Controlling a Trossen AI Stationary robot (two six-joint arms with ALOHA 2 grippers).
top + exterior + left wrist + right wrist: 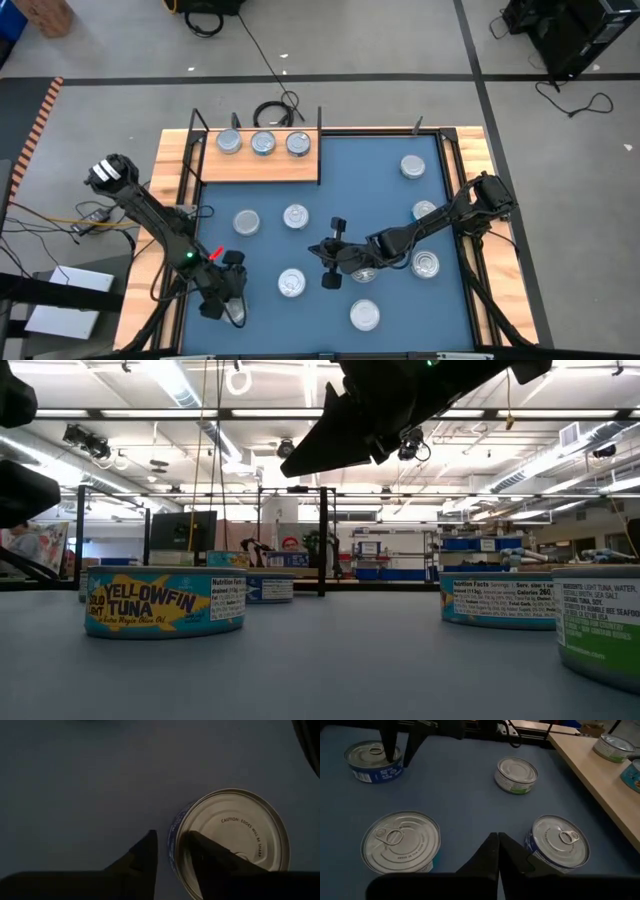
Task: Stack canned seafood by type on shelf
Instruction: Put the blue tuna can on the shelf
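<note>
The shelf (260, 165), a light wooden board at the far left, carries three tins (263, 143) in a row. Several more silver tins lie flat on the blue mat (380, 190). My left gripper (224, 302) is at the near left, pointing steeply down and open over a blue-labelled tin (235, 835). One finger (200, 855) is above the lid and the other (145, 855) is outside the wall. My right gripper (497, 851) hovers shut above the mat's middle, between a pull-tab tin (400, 842) and a blue tin (559, 842). My left gripper straddles the blue-labelled tin's rim (175, 837) from above, one finger over the lid near its edge and one beside the wall. I cannot tell whether either finger touches the tin. The tin stands flat on the mat.
A green-labelled tin (517, 774) lies between the grippers and the shelf. Other tins sit at the mat's right (427, 264) and near edge (365, 315). Black posts (320, 120) stand at the shelf's ends. Wooden table borders (170, 200) frame the mat.
</note>
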